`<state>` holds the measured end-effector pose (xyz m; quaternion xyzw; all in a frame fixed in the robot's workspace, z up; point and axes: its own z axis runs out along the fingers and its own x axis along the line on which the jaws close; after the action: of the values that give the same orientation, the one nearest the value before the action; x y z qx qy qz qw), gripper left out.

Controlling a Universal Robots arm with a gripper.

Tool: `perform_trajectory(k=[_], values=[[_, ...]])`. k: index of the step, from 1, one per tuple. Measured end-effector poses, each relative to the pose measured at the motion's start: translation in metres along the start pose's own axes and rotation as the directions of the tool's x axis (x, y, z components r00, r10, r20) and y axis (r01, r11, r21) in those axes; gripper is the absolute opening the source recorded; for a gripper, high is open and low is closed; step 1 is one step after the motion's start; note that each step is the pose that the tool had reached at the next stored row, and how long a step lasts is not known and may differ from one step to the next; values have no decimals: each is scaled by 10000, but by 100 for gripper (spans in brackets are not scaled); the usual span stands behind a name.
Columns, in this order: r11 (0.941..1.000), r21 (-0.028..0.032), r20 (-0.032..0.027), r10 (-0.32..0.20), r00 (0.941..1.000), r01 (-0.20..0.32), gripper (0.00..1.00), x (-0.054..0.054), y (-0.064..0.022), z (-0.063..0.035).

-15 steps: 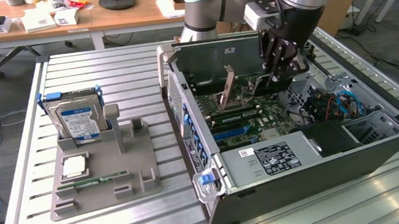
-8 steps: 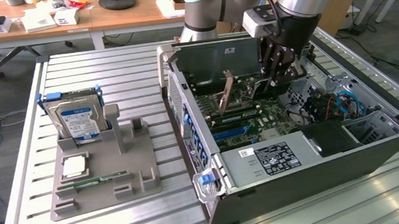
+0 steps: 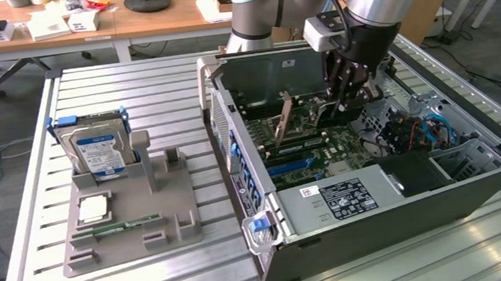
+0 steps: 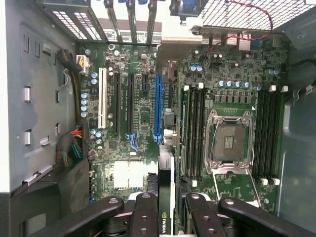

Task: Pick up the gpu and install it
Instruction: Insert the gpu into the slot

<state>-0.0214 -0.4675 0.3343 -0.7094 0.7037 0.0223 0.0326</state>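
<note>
My gripper (image 3: 352,99) reaches down into the open computer case (image 3: 469,190), above the motherboard (image 3: 318,145). In the wrist view the gripper (image 4: 168,210) is shut on the gpu (image 4: 166,173), a thin dark card seen edge-on with a green logo near the fingers (image 4: 144,212). The card hangs over the board, roughly in line with the long blue slot (image 4: 158,106) and still above it. In the exterior view the fingers cover part of the card.
A white slot (image 4: 102,98), an open processor socket (image 4: 229,140) and memory slots (image 4: 195,128) flank the blue slot. Cable bundles (image 4: 74,145) lie beside the board. Outside the case, a grey holder (image 3: 127,217) carries a hard drive (image 3: 99,149), a chip (image 3: 93,208) and a memory stick (image 3: 118,226).
</note>
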Motion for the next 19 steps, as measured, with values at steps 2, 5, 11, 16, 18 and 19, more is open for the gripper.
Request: perform_trajectory(k=[2,5,11,16,18,19], values=[[10000,0,1,0,10000,0,26,0,11,4],[10000,1,5,-1,10000,1,26,1,23,12],[10000,-1,1,-2,10000,2,26,8,27,101],[10000,-1,1,-2,10000,2,26,14,30,181],[10000,0,2,-1,10000,1,26,16,31,213],[10000,0,1,-1,10000,1,26,18,31,227]])
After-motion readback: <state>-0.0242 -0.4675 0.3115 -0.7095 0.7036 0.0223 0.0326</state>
